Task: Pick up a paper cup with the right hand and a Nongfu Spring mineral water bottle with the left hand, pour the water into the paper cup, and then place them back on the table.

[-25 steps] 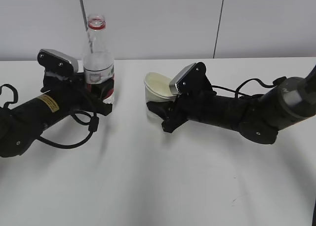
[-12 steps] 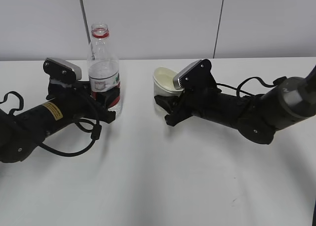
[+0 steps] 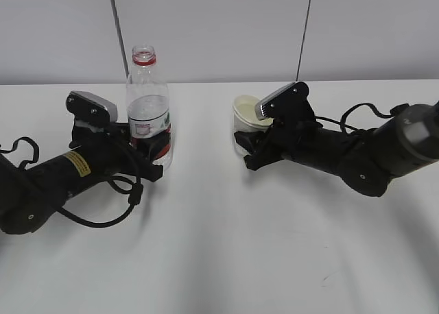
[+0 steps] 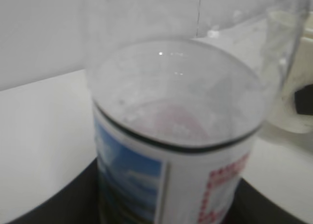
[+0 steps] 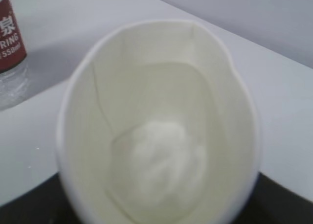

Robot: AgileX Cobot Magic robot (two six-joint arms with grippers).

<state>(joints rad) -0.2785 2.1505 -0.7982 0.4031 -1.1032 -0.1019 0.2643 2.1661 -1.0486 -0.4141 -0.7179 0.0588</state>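
Exterior view: nearest on the white table (image 3: 226, 259) lie the two black arms, both low over its surface. The left hand (image 3: 152, 151) has its two fingers clamped around the lower body of the Nongfu Spring mineral water bottle (image 3: 148, 101), which stands upright, uncapped, a red ring at its neck. A yellow sticker (image 3: 79, 162) shows on this arm, its print too small to read. The right hand (image 3: 248, 144) grips the paper cup (image 3: 245, 116) from both sides; the squeeze presses the rolled rim into an oval. The cup is well apart from the bottle, to its right.

In the left wrist view the bottle's label (image 4: 166, 185) shows a blue landscape panel and red print, blurred. In the right wrist view the bottle's red label reads "RING" and "550ml". Whether the cup holds the water cannot be told.
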